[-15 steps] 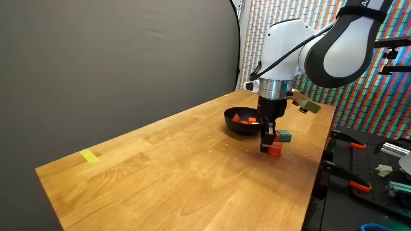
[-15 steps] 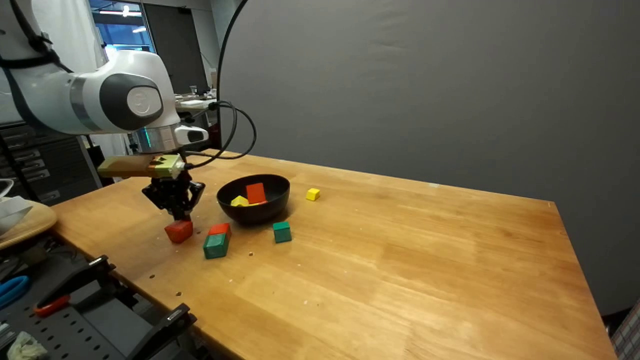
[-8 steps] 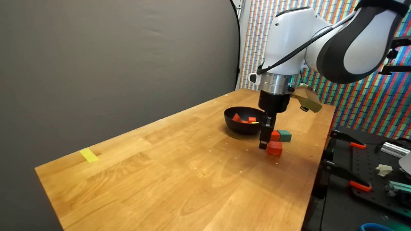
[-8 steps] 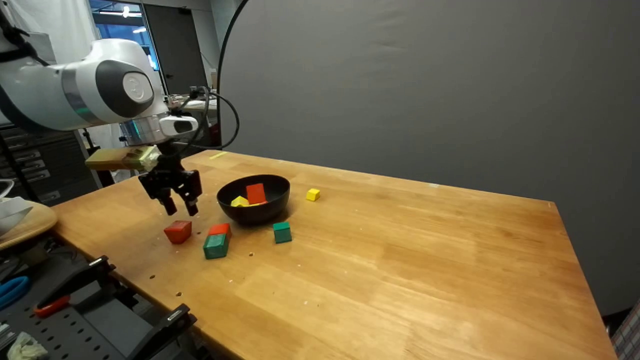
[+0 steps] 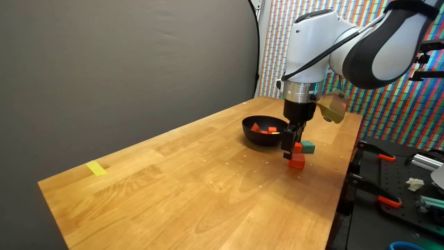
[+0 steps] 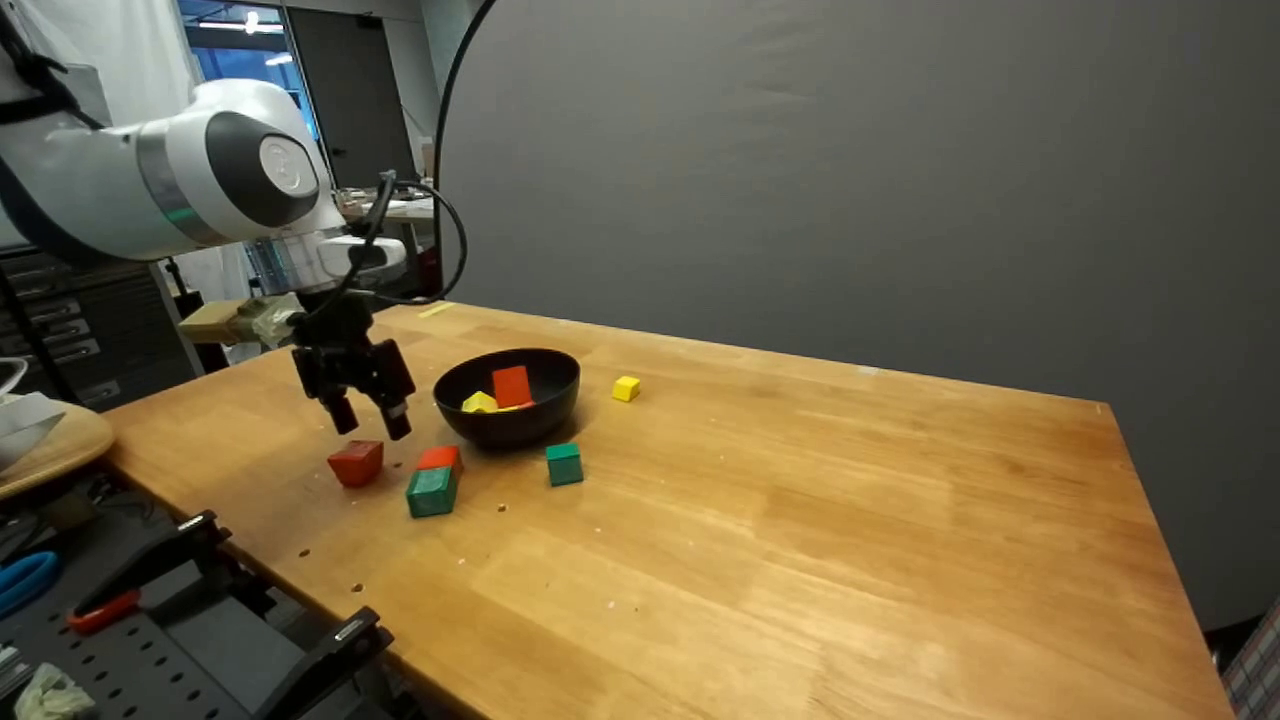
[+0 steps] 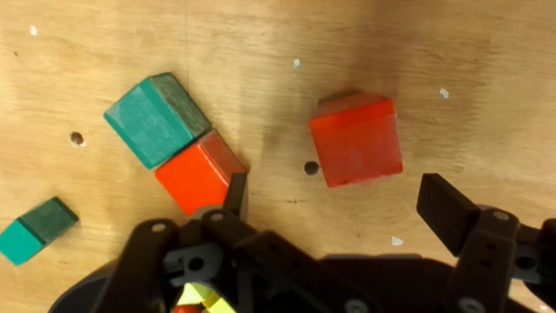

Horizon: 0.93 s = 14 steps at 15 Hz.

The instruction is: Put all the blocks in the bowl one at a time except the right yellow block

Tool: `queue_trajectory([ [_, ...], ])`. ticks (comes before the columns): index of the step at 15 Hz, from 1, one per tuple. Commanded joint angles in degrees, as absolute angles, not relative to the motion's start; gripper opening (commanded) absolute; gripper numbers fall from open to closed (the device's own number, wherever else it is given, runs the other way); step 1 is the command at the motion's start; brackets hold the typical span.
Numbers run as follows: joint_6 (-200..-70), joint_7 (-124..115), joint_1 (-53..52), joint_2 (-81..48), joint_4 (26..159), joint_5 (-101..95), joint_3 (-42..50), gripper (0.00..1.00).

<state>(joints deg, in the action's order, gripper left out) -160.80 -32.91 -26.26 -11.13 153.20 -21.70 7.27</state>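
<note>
Grey backdrop [image 6: 850, 180] fills much of both exterior views behind the wooden table [image 6: 850, 520] I'm working over, and in an exterior view a colourful patterned covering [image 5: 399, 118] shows behind the arm [image 5: 307, 52]. That view also gives me a flat yellow strip [image 5: 96, 168] near a corner of the tabletop.

I have the gripper [image 6: 372, 426] pointing down, its fingers [image 7: 447, 213] spread well apart, the tips above the wood near a loose red block [image 6: 356, 464]. From my wrist camera that block lies just ahead of the gap, while one finger covers part of a second red block [image 7: 191, 178]; whether they touch I cannot tell. That second one sits side against side with a green block [image 7: 152, 121]. Another green block [image 6: 564, 465] stands apart from the pair, near the black bowl [image 6: 507, 432].

Inside the bowl I make out a tilted red block [image 6: 511, 387] and a yellow block [image 6: 480, 402], with more red low beside them; I can't count the pieces for certain. Across the bowl from the loose red block, a lone yellow block [image 6: 626, 389] rests on the table.
</note>
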Motion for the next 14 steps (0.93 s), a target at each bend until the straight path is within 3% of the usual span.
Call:
queue_trajectory([
  [1, -161.22, -26.19, -20.95, -13.09, 153.46, -19.5, 3.09, 1.0],
  [4, -163.94, -17.43, -16.62, -15.52, 153.41, -18.27, 0.88, 1.0],
  [5, -164.64, -14.82, -15.17, -16.23, 153.31, -17.09, 0.05, 0.75],
  [6, -165.26, -12.54, -14.07, -16.77, 153.1, -16.24, -0.49, 0.74],
  [14, -165.16, -5.61, -11.77, -13.45, 153.28, -12.57, -2.91, 0.12],
])
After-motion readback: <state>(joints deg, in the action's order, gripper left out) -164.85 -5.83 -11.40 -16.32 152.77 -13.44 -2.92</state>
